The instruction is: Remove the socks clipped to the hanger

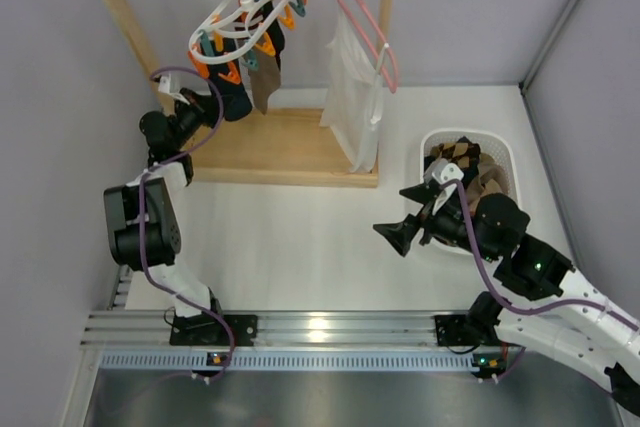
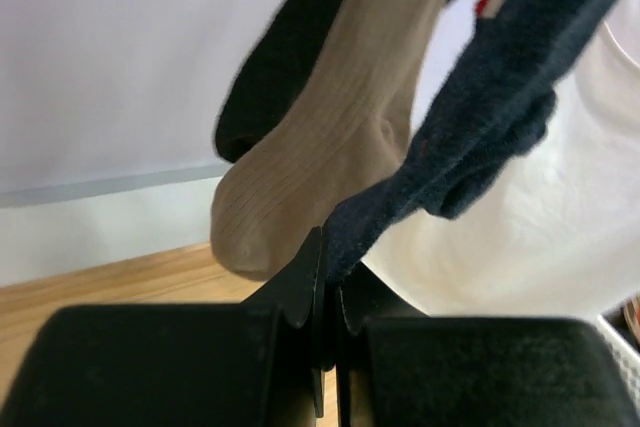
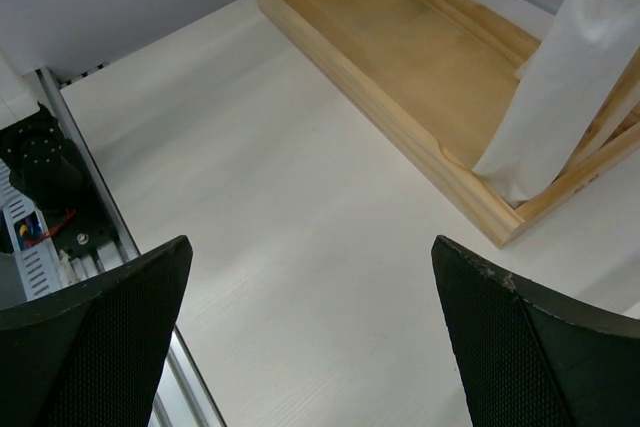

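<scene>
The white oval clip hanger (image 1: 245, 9) with orange and teal pegs hangs from the wooden rail. A dark teal sock (image 1: 233, 95) and a grey-brown sock (image 1: 263, 82) still hang from it. My left gripper (image 1: 197, 107) is shut on the toe of the dark teal sock (image 2: 470, 137); the grey-brown sock (image 2: 330, 137) hangs just behind, with a black sock behind that. My right gripper (image 1: 408, 217) is open and empty over the table (image 3: 300, 237), left of the basket. Argyle and brown socks (image 1: 462, 159) lie in the basket.
A wooden rack with a tray base (image 1: 270, 147) stands at the back left. A pink wire hanger (image 1: 370, 22) on the same rail holds a white garment (image 1: 352, 107). A white basket (image 1: 507, 162) sits at the right, by the right arm.
</scene>
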`<action>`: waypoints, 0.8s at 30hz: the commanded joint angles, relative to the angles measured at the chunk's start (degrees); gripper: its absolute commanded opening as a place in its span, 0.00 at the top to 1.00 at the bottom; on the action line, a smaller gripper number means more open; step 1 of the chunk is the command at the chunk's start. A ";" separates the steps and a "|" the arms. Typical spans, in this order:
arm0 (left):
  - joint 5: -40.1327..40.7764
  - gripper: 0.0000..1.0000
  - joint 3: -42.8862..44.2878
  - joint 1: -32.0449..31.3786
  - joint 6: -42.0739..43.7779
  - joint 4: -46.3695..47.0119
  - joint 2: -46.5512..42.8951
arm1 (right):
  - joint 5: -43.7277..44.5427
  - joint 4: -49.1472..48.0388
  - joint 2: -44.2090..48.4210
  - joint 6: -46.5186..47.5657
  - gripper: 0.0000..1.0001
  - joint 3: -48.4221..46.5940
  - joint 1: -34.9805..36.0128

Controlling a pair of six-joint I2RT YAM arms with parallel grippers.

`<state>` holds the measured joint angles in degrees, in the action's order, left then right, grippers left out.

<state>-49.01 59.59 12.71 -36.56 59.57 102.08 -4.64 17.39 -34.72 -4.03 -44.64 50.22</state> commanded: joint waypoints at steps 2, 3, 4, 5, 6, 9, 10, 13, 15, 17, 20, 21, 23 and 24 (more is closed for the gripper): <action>13.91 1.00 -8.76 -1.98 -0.98 1.79 -9.87 | 0.07 -3.76 1.58 -0.10 0.01 0.08 0.50; 16.56 1.00 -10.45 -3.64 1.20 0.65 -11.89 | 0.34 -4.11 2.02 -0.36 0.01 0.17 0.41; 18.93 1.00 -11.59 -4.88 2.79 -1.89 -16.52 | 0.69 -4.99 2.81 -0.97 0.00 0.17 0.41; 24.44 1.00 -13.52 -6.11 4.63 -6.79 -18.74 | 1.39 -5.26 3.25 -1.33 0.01 0.08 0.41; 27.36 1.00 -14.41 -9.25 7.61 -9.53 -20.94 | 2.35 -5.35 3.60 -1.85 0.01 -0.35 0.41; 36.68 1.00 -18.36 -15.58 10.45 -14.81 -29.81 | 2.89 -6.31 4.57 -3.70 0.01 -0.88 0.41; 37.93 1.00 -19.33 -17.00 11.32 -15.62 -31.84 | 2.89 -6.40 4.75 -4.57 0.01 -1.15 0.41; 46.80 1.00 -21.88 -22.45 13.08 -21.76 -38.96 | 3.24 -6.84 4.14 -6.42 0.01 -2.03 0.41; 54.50 1.00 -22.68 -26.93 15.19 -25.44 -42.48 | 4.03 -7.72 3.87 -7.65 0.01 -2.55 0.32; 59.54 1.00 -22.15 -32.01 18.08 -27.57 -43.54 | 4.29 -7.98 3.78 -9.58 0.00 -3.08 0.41; 65.87 1.00 -20.23 -37.64 20.20 -32.40 -43.46 | 7.01 -6.93 2.91 -11.43 0.00 -5.10 0.41; 68.33 1.00 -19.78 -39.06 20.82 -33.20 -42.85 | 7.63 -6.23 2.21 -11.87 0.01 -6.50 0.41; 72.63 1.00 -18.99 -43.96 23.44 -33.91 -41.97 | 9.99 -4.83 1.33 -12.93 0.01 -9.22 0.41; 75.01 1.00 -18.73 -45.74 24.42 -33.91 -40.92 | 10.70 -4.21 -0.07 -13.10 0.01 -10.28 0.41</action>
<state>15.11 38.35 -28.05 -17.56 29.30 59.70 2.09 14.57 -33.06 -14.33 -49.30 50.22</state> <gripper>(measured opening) 0.016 0.993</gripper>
